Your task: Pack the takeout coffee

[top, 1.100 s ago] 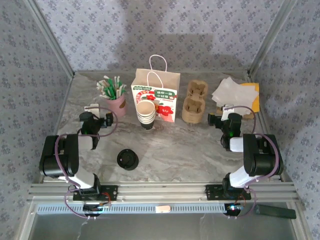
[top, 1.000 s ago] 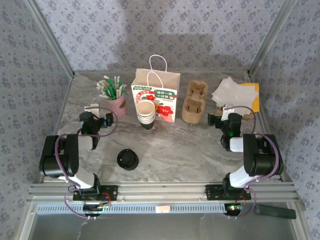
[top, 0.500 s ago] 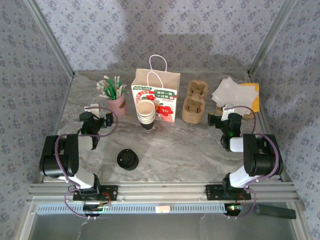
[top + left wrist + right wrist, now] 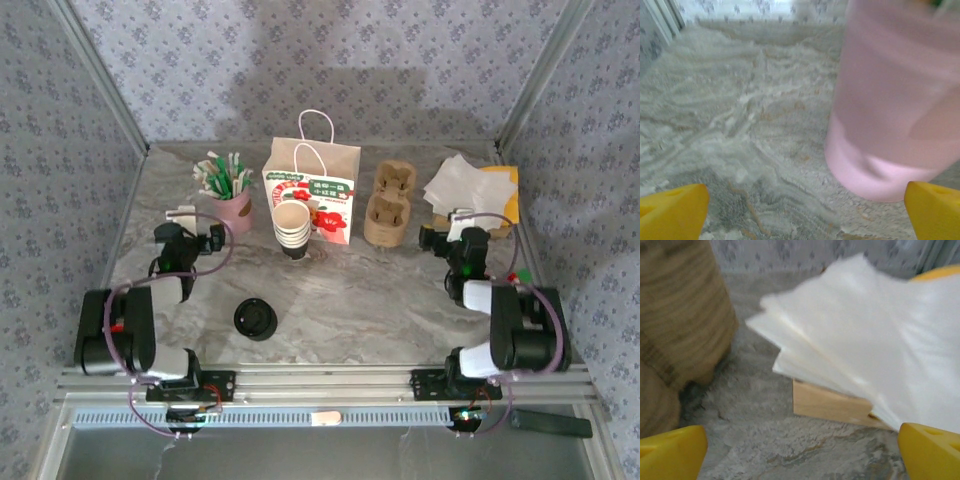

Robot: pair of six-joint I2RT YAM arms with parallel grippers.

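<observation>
One paper bag [image 4: 312, 195] with looped handles stands upright near the middle of the desk's [image 4: 380, 300] far edge. Against its front stands one stack of lidless paper cups [image 4: 292, 228]; their number I cannot tell. One pile of black lids [image 4: 256, 319] lies well apart from them, toward the near edge. Where the takeout coffee itself stands I cannot tell.

Left of the bag, one pink cup [image 4: 895, 100] holds green and white stirrers [image 4: 222, 175]. It stands just ahead of the left end effector [image 4: 804, 212], which is released and empty.

Right of the bag stands one stack of pulp cup carriers [image 4: 675, 325]. At the far right corner, white napkins [image 4: 865, 350] rest on a wooden holder [image 4: 830, 402]. The right end effector [image 4: 802, 452] faces them, released and empty.
</observation>
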